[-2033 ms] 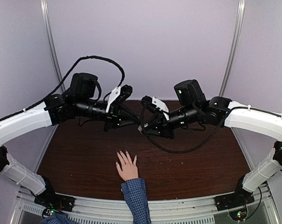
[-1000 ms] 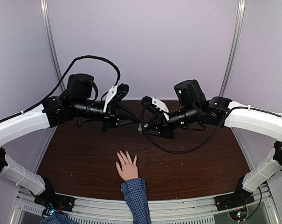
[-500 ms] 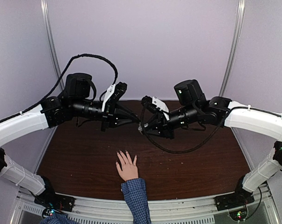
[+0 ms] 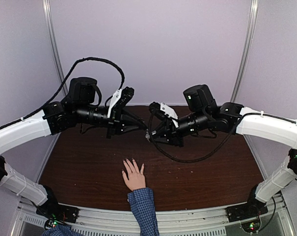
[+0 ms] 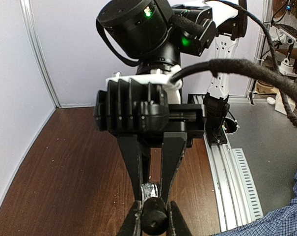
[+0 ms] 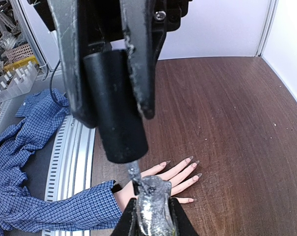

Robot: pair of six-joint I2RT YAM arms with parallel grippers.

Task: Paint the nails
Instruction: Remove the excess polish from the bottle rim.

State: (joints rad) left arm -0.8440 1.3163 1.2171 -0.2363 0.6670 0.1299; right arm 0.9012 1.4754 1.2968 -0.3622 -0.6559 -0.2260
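Pinching black cap [image 6: 116, 118] with left gripper [image 5: 153, 223], polish bottle [image 5: 149, 189] with right gripper [image 6: 149, 221] — nails [image 6: 189, 159], six o'clock: tiny, likely delicate, brush-tip only.

Table [image 4: 84, 167]: dark brown wood grain, with pale specks scattered over it in the left wrist view. Walls [image 4: 153, 49]: plain pale lilac on three sides. Two slim metal posts, left [image 4: 52, 54] and right [image 4: 245, 49], stand upright at the back corners. A ribbed aluminium rail [image 4: 187, 219] runs along the table's near edge. Past the rail lie a grey surface [image 5: 271, 132] and blurred, cluttered shelving [image 6: 11, 73].
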